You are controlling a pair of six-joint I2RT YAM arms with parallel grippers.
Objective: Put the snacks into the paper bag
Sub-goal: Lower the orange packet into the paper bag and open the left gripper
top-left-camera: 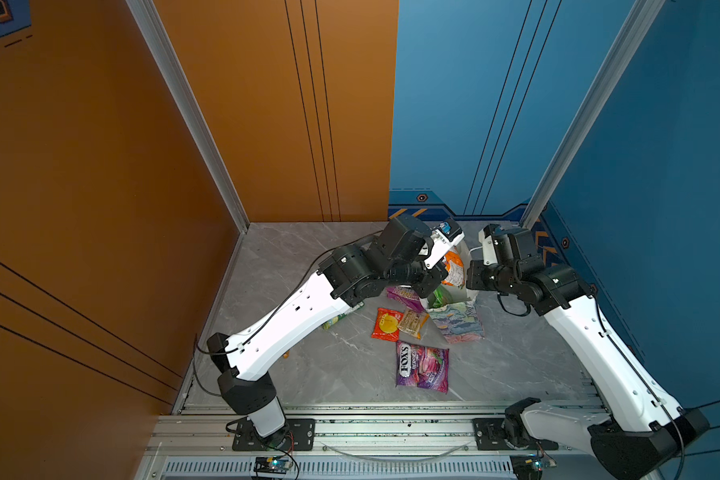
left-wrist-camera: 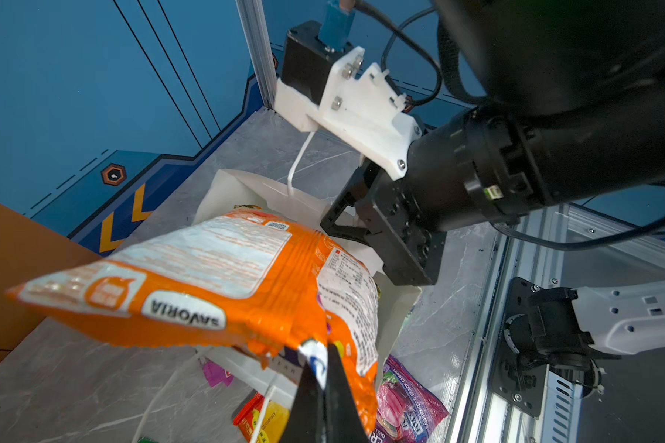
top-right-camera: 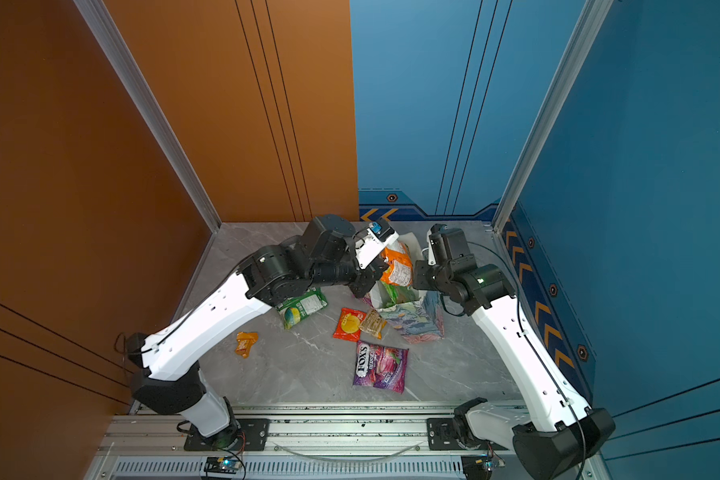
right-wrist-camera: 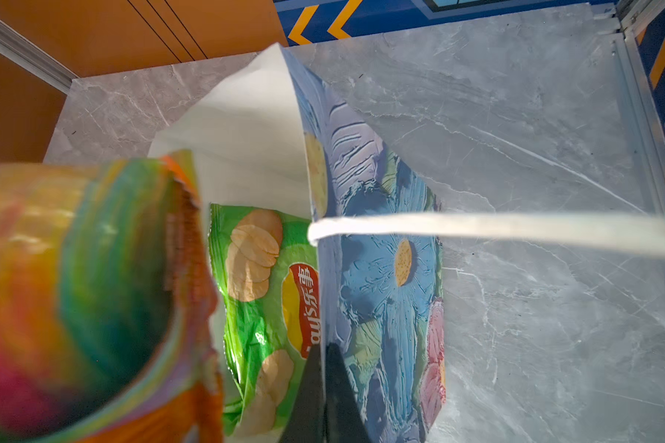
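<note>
Reaching over paper bag (right-wrist-camera: 381, 230), left hand (left-wrist-camera: 321, 368) pinching orange packet (left-wrist-camera: 208, 276), right hand (right-wrist-camera: 325, 356) pinching its rim.

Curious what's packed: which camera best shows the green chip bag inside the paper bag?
Right wrist view: the green chip bag shows large, logo readable. Both top views catch only a green sliver; in the left wrist view the orange packet hides it.
</note>
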